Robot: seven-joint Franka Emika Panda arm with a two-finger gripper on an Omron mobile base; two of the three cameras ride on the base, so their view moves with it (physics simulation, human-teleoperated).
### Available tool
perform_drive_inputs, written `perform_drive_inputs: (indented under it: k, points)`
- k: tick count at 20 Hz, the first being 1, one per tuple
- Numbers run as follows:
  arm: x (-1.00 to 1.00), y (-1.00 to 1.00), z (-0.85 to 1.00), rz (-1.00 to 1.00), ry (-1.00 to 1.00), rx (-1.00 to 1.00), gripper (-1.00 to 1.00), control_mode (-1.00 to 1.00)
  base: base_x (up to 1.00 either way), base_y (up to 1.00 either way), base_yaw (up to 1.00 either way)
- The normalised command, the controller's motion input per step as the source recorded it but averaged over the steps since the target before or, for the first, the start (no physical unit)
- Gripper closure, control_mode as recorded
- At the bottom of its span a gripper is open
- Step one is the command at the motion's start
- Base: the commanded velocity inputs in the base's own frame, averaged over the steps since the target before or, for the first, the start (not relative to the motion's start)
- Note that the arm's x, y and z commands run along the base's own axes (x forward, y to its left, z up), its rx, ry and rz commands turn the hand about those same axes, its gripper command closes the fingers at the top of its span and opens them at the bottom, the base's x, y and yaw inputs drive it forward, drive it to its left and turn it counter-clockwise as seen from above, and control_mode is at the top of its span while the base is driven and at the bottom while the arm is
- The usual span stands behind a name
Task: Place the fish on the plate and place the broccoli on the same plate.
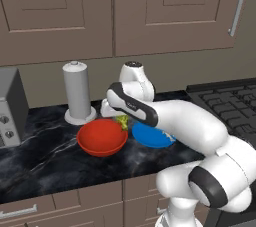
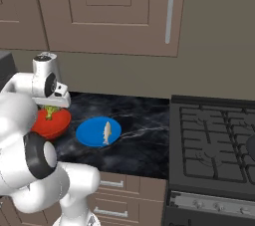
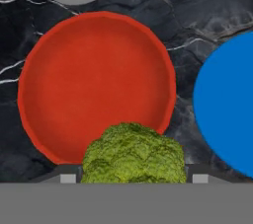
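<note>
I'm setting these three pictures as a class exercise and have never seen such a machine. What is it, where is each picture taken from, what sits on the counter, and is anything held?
It is a white robot arm with dark joints in a simulated kitchen. Two cameras ride on its base, behind it to left and right. The third looks along its end effector.

On the black marble counter stand a deep red bowl, a flat round bright blue plate and a grey cylinder on a round base. A slim silvery fish already lies on the plate.

The end effector holds a small green broccoli floret, above the bowl's near edge in the hand view. It appears to be on its way to the plate beside it.
</note>
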Motion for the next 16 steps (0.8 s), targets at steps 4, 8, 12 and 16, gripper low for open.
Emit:
perform_drive_inputs:
  k: [4,8,12,16]
  points:
    - [-0.21,-0.57,0.21,0.00,0.00,0.00,1.00,-1.00,0.00,0.00,0.00]
    - [-0.18,-0.63,0.12,0.00,0.00,0.00,1.00,-1.00,0.00,0.00,0.00]
    - [-0.13,-0.67,0.06,0.00,0.00,0.00,1.00,-1.00,0.00,0.00,0.00]
    - [-0.02,-0.48,-0.11,0.00,0.00,0.00,1.00,-1.00,0.00,0.00,0.00]
